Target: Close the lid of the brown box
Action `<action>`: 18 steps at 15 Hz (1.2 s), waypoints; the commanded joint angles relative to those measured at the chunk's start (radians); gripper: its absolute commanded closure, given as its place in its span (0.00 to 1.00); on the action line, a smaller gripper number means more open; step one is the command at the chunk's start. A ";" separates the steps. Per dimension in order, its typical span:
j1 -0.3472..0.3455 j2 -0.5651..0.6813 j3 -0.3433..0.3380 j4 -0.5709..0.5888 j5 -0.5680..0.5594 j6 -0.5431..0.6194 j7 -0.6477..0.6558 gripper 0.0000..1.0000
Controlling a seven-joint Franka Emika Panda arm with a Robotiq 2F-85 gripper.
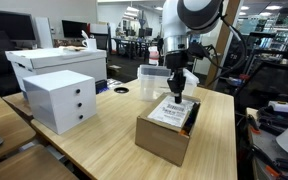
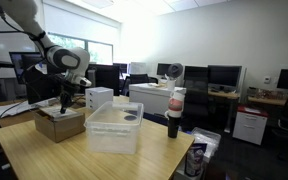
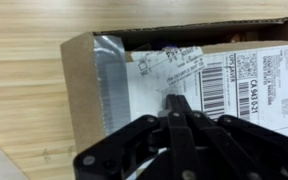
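Observation:
The brown box (image 1: 162, 138) stands on the wooden table and also shows in an exterior view (image 2: 59, 124). Its lid (image 1: 173, 112) lies nearly flat over the top, white printed label facing up. In the wrist view the lid (image 3: 209, 75) fills the middle and right of the frame, with a dark gap along its far edge. My gripper (image 1: 177, 92) is shut, fingertips together, pressing down on the label (image 3: 174, 100). In an exterior view my gripper (image 2: 65, 103) sits right over the box.
A white three-drawer box (image 1: 59, 98) stands beside the brown box. A clear plastic bin (image 2: 114, 127) with lid sits on the table, next to a dark bottle (image 2: 174, 113). A large white box (image 1: 56, 63) is behind. The table edge (image 1: 216, 160) is near.

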 commanded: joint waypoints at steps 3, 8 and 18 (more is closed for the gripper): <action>-0.002 -0.109 0.031 -0.046 0.030 0.080 -0.019 0.97; -0.010 -0.172 0.022 0.000 0.007 0.113 0.010 0.98; -0.042 -0.311 0.011 0.029 -0.137 0.148 0.143 0.71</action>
